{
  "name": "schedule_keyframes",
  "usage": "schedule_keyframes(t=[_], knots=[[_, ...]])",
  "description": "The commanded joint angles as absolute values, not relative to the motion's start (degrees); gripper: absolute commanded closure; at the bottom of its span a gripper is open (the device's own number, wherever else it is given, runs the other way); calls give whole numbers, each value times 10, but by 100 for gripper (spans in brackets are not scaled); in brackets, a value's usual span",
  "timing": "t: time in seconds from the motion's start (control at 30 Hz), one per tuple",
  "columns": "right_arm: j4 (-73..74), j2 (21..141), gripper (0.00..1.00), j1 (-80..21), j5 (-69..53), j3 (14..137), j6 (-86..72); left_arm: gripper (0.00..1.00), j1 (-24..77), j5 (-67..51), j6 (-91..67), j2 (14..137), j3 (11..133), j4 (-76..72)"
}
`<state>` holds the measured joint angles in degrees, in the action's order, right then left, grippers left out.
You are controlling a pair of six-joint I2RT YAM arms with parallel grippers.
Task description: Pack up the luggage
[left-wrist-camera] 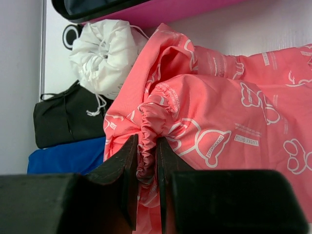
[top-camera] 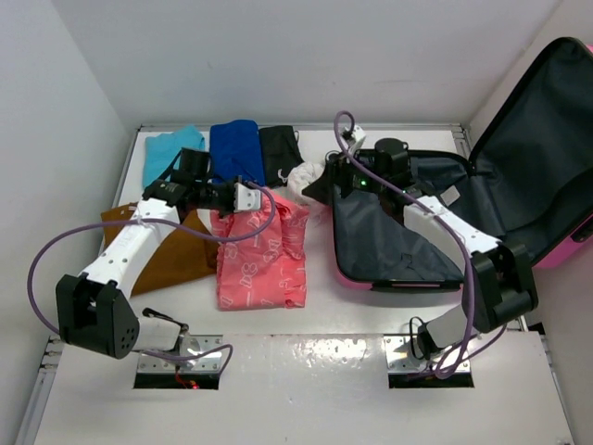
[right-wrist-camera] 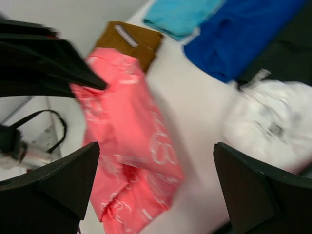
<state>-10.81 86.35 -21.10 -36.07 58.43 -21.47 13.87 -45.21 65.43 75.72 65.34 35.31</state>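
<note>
The pink luggage [top-camera: 400, 283] lies open at the right, its lid propped up and its dark grey lining showing; its pink edge also shows in the left wrist view [left-wrist-camera: 170, 12]. My left gripper [top-camera: 248, 197] is shut on the gathered neck of a coral-pink printed drawstring bag [top-camera: 261, 252], with the fabric pinched between the fingers [left-wrist-camera: 146, 148]. The bag [left-wrist-camera: 219, 112] is held up over the table left of the luggage. My right gripper [top-camera: 320, 188] is open and empty by the luggage's left edge, above the table between the pink bag [right-wrist-camera: 126, 146] and a white bag [right-wrist-camera: 273, 122].
A white drawstring bag [top-camera: 306, 179] sits by the luggage's back left corner. A black bag [top-camera: 280, 148], a blue garment [top-camera: 236, 148] and a teal one [top-camera: 171, 153] lie along the back. A brown garment [top-camera: 167, 252] lies at the left. Walls enclose the table.
</note>
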Motion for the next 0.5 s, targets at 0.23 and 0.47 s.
schedule_keyframes(t=[0.23, 0.47], knots=[[-170, 903, 0, -301, -497, 615, -147, 100, 160, -464, 602, 715, 645, 240], [-198, 939, 0, -302, -438, 639, -145, 100, 183, -464, 607, 687, 645, 233]])
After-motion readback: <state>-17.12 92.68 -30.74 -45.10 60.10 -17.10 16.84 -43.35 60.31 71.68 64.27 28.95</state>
